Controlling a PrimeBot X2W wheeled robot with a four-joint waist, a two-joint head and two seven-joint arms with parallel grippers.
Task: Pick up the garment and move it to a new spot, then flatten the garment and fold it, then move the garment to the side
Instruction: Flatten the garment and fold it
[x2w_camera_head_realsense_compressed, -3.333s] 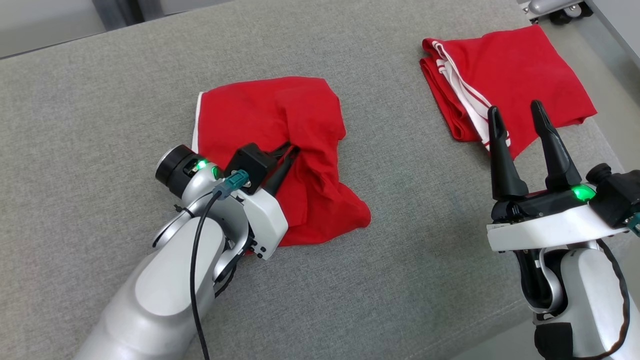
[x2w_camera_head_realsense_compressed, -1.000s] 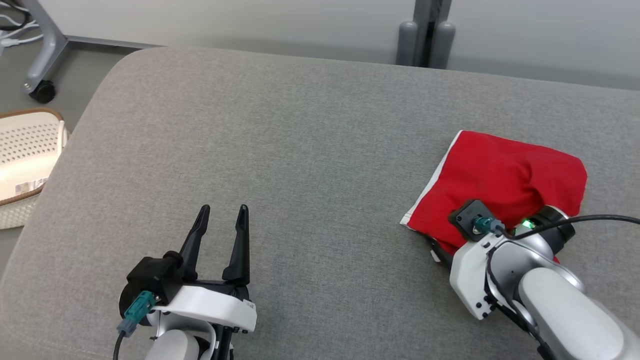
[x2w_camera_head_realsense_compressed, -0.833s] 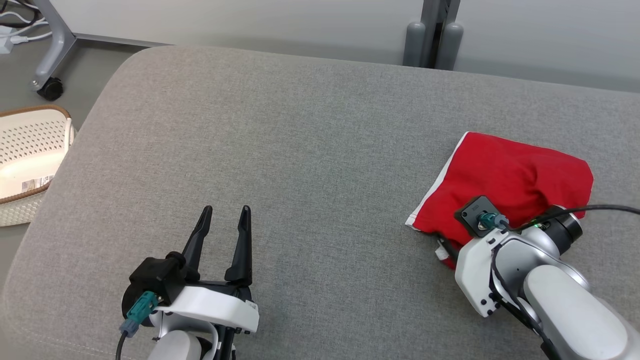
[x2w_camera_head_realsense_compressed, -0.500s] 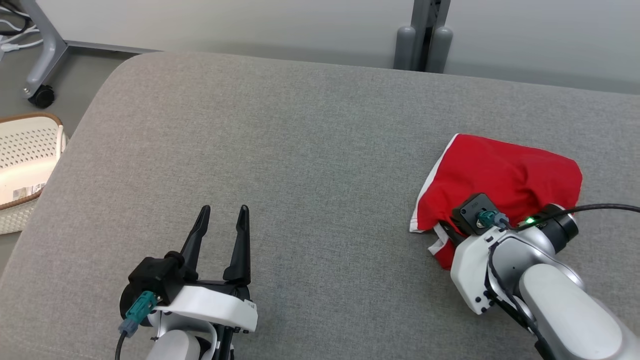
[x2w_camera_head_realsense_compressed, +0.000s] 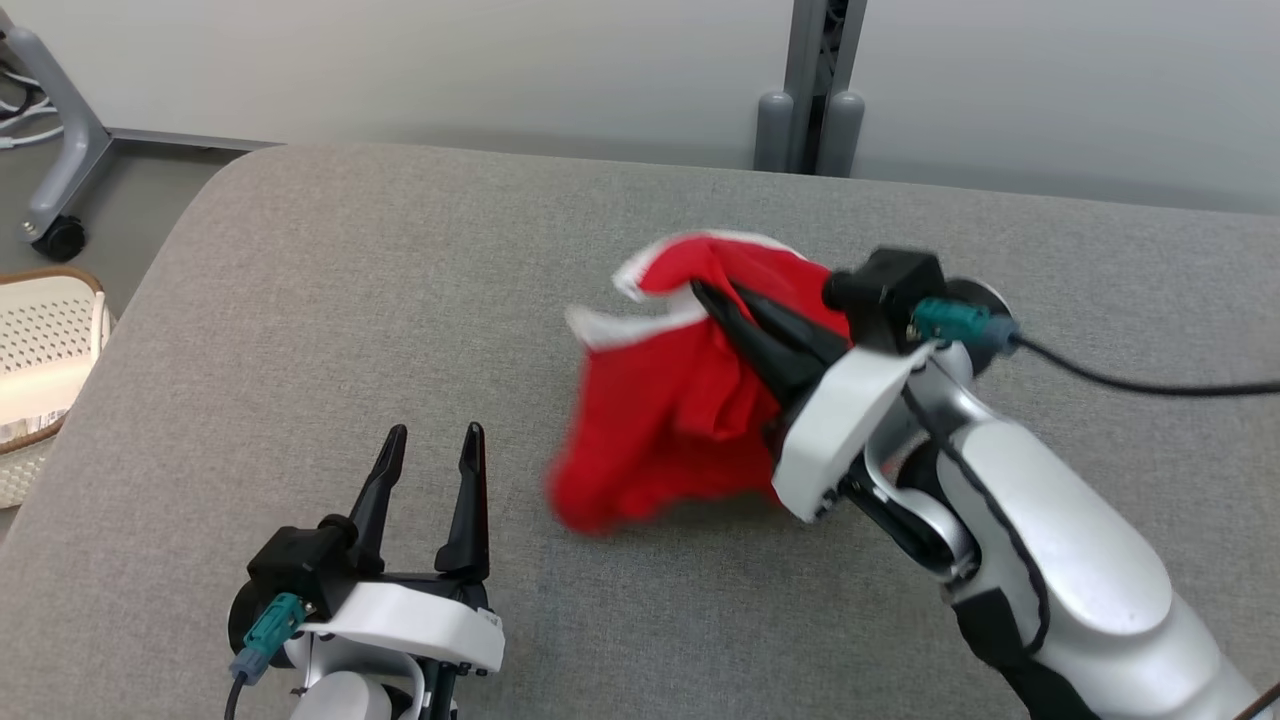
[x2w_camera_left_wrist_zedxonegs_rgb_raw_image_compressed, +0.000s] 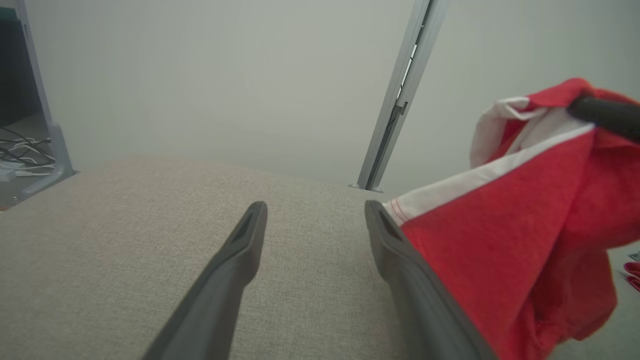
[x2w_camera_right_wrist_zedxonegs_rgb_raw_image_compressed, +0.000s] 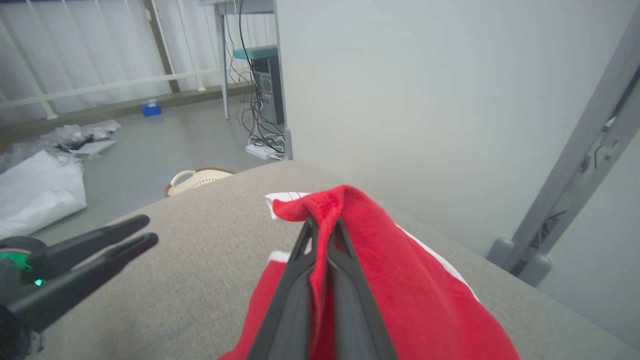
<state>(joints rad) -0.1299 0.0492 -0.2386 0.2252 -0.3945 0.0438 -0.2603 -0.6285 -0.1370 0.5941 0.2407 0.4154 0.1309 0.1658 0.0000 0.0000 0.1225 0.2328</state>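
The garment (x2w_camera_head_realsense_compressed: 680, 400) is red cloth with a white edge band. It hangs bunched above the grey cushion, lifted by my right gripper (x2w_camera_head_realsense_compressed: 712, 298), which is shut on a fold near its top. In the right wrist view the two dark fingers pinch the red fabric (x2w_camera_right_wrist_zedxonegs_rgb_raw_image_compressed: 350, 240) between them (x2w_camera_right_wrist_zedxonegs_rgb_raw_image_compressed: 324, 225). My left gripper (x2w_camera_head_realsense_compressed: 432, 442) is held above the cushion at the front left, open and empty, its fingers pointing away from me. The left wrist view shows the open gripper (x2w_camera_left_wrist_zedxonegs_rgb_raw_image_compressed: 315, 212) with the garment (x2w_camera_left_wrist_zedxonegs_rgb_raw_image_compressed: 510, 240) hanging just to its right.
The wide grey cushion (x2w_camera_head_realsense_compressed: 350, 300) has free room to the left and behind. A white perforated basket (x2w_camera_head_realsense_compressed: 40, 370) stands on the floor at the far left. A grey post (x2w_camera_head_realsense_compressed: 810, 100) rises behind the cushion against a pale wall.
My right gripper has closed on the garment, lifted it off the cushion and carried it left toward the middle. The left gripper has risen and opened; the head camera has shifted a lot.
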